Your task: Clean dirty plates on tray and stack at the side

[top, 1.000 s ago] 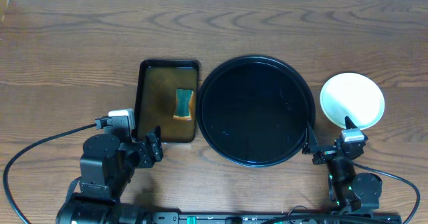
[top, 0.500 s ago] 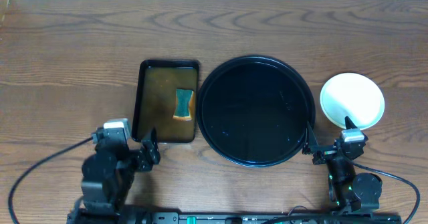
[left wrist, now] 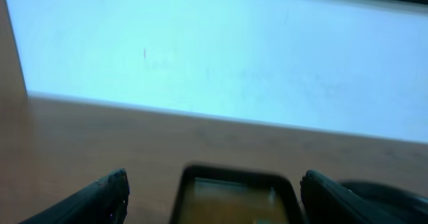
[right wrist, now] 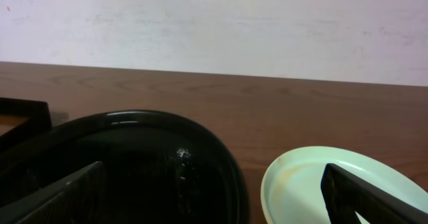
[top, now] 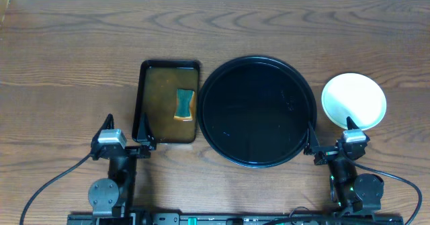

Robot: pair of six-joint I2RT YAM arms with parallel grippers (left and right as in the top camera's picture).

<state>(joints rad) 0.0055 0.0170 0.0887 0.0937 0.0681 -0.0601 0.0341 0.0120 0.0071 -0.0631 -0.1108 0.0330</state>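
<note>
- Worktop [top: 67, 64]: brown wood-grain surface that fills the overhead view and carries every item below.
- Tray [top: 257, 111]: large round glossy black tray with a raised rim, at the centre of the overhead frame. Its floor is bare apart from a few bright specks right of centre.
- Plates [top: 353, 101]: a pale round disc at the right of the overhead frame, on the worktop just beside the tray's right rim and off the tray. From above it reads as a single outline, so how many are stacked cannot be told. In the right wrist view the top plate looks pale mint and sits at lower right, next to the tray's edge.
- Pan [top: 142, 104]: rectangular black pan left of centre, just beside the tray's left rim, holding brownish water.
- Sponge [top: 184, 104]: green and orange, lying in the right half of the pan.
- Left end effector [top: 125, 129]: at lower left, by the pan's lower left corner. Fingers are spread wide with nothing between them. Its own camera is blurred and shows the pan ahead, between the two fingers.
- Right end effector [top: 329, 132]: at lower right, between the tray's lower right rim and the plates. Fingers are spread wide, gripping nothing.
</note>
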